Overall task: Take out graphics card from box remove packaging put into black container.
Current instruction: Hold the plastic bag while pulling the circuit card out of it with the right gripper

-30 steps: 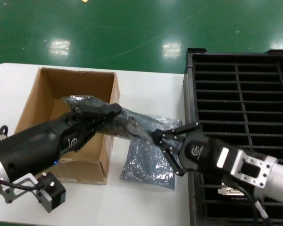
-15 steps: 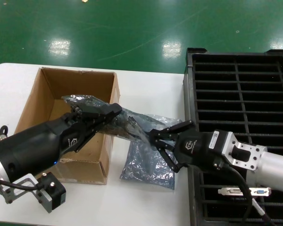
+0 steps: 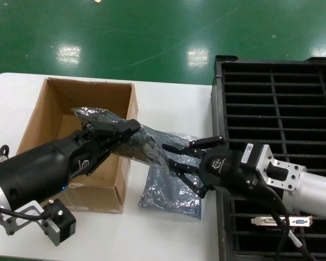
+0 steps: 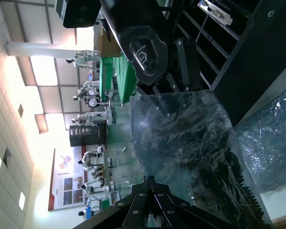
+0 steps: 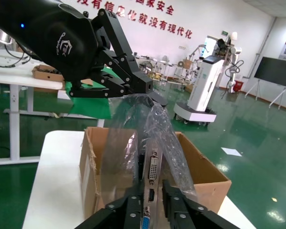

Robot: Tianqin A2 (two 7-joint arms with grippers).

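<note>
My left gripper is shut on the packaging, a crinkly grey bag with the graphics card inside, held in the air past the right wall of the box. The left gripper's shut tips show in the left wrist view against the bag. My right gripper is open at the bag's free end. In the right wrist view its fingers stand on either side of the card's silver port bracket. The black container is at the right.
A second bag lies flat on the white table between box and container. A second card's silver bracket sticks out of a near slot of the container. A small black part hangs under my left arm.
My right gripper has moved left toward the held bag and rolled its wrist, so its fingers now straddle the bag's end. The left gripper and bag have stayed put.
</note>
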